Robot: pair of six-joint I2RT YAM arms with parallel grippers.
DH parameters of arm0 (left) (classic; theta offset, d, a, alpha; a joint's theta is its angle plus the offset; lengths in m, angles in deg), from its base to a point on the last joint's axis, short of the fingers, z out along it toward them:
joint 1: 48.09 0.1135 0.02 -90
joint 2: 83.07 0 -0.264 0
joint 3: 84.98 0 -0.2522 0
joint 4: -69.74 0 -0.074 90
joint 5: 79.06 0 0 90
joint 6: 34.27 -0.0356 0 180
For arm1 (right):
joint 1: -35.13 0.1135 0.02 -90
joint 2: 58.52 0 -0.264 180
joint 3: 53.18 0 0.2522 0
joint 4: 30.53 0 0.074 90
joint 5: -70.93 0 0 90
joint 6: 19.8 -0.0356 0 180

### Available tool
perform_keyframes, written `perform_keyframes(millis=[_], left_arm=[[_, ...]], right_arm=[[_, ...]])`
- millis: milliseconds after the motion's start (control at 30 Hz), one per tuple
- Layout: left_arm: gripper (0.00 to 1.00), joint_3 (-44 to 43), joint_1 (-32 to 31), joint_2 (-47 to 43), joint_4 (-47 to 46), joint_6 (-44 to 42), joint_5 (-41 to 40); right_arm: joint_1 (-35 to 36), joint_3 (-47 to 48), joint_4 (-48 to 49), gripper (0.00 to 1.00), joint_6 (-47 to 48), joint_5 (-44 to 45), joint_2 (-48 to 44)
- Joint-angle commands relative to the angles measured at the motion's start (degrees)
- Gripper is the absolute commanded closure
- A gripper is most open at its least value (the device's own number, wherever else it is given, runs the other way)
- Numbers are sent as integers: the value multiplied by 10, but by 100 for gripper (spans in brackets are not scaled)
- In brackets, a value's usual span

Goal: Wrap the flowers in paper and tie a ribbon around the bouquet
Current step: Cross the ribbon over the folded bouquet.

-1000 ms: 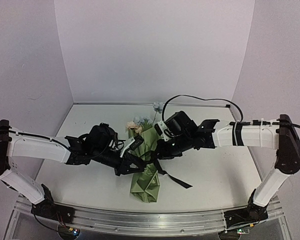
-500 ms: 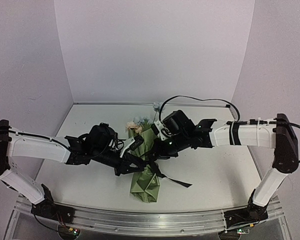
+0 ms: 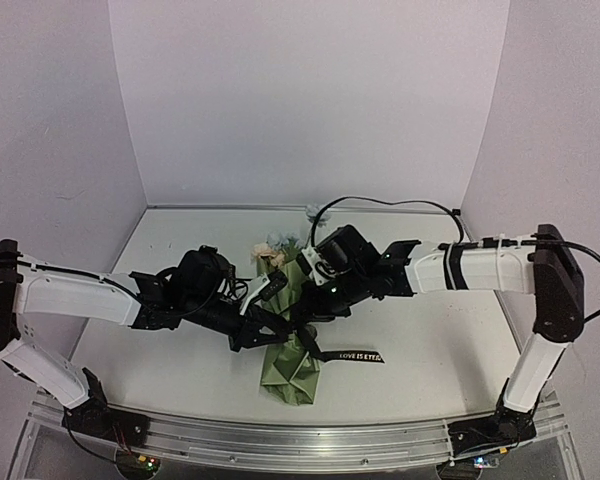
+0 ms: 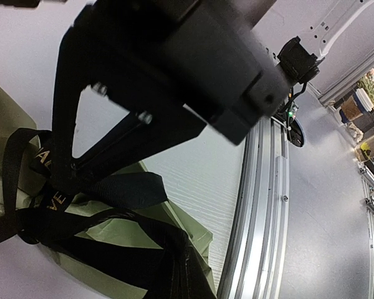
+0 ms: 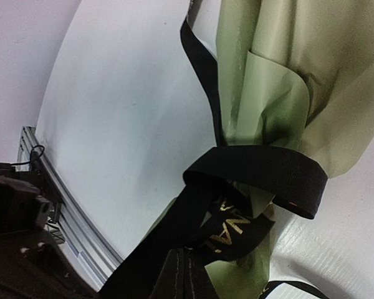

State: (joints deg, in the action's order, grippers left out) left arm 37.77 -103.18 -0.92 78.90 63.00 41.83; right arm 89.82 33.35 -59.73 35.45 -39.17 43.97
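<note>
I count two arms of mine, the left arm (image 3: 80,297) and the right arm (image 3: 480,268), so two sets of jaws. One black cable (image 3: 380,203) loops off my right arm. On the one bench (image 3: 450,360) lies one bouquet (image 3: 292,365): one sheet of olive-green paper (image 5: 280,87), one black ribbon (image 3: 358,356) with one free tail, and a small cluster of flowers (image 3: 272,250), their blooms too small for me to count.

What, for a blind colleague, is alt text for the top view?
Two robot arms meet over a green paper bouquet lying on a white table, flowers at its far end. The left gripper and right gripper, both shut, hold a black ribbon looped round its middle; one lettered tail trails right.
</note>
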Motion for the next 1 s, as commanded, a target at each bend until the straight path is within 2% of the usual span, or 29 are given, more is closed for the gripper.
perform_keyframes(millis=[0,133,233,500,633,700,867,967], left_arm=[[99,-7,-1,-15,-26,-9,15],[96,-3,-2,-8,-33,-9,25],[89,-9,-2,7,-25,-7,22],[49,-25,-2,8,-6,4,-10],[37,-19,-2,-23,-19,21,-24],[27,-15,-2,-42,-24,27,-26],[23,-11,-2,-81,-7,30,-33],[21,-3,-1,-101,-3,36,-78]], right_arm=[[4,17,12,100,11,25,34],[2,1,39,100,5,56,49],[1,-2,57,100,1,73,57],[0,-21,85,100,-3,86,56],[1,-32,85,100,5,87,48],[1,-34,85,100,8,83,45],[1,-40,85,100,14,73,34],[1,-47,85,100,18,70,21]])
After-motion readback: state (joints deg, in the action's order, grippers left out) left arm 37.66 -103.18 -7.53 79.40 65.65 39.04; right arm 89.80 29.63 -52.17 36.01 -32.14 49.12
